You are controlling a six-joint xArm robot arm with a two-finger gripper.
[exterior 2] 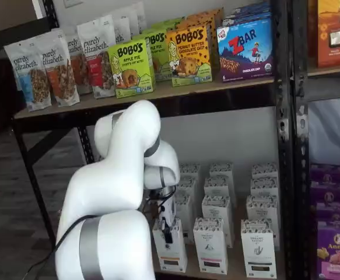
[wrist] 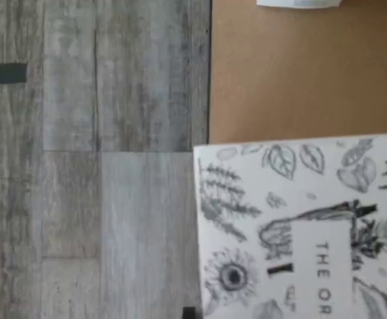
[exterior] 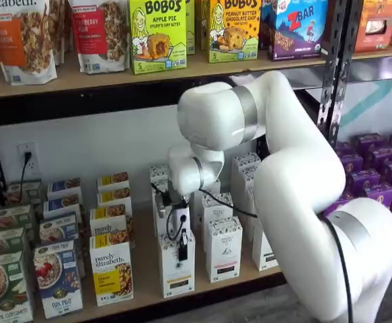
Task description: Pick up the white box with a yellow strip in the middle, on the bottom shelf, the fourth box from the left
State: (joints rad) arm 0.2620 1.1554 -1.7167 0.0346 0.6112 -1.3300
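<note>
Hovering the gripper (exterior: 182, 250) over the white box (exterior: 177, 269) — approach step, fingers side-on, grip impossible to tell. Next: descending toward six o'clock, then closing.

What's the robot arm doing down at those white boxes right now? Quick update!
Fingers low over the white box, front row, bottom shelf; open or shut unclear. Box not lifted. Neighbouring white cartons close beside.

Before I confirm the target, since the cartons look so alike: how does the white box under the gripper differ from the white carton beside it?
The white box has a yellowish strip; the white carton has a pink one. The gripper hangs in front of the white box; the white carton is unobstructed. Both are tall, narrow, speckle-topped, upright on the bottom shelf.
</note>
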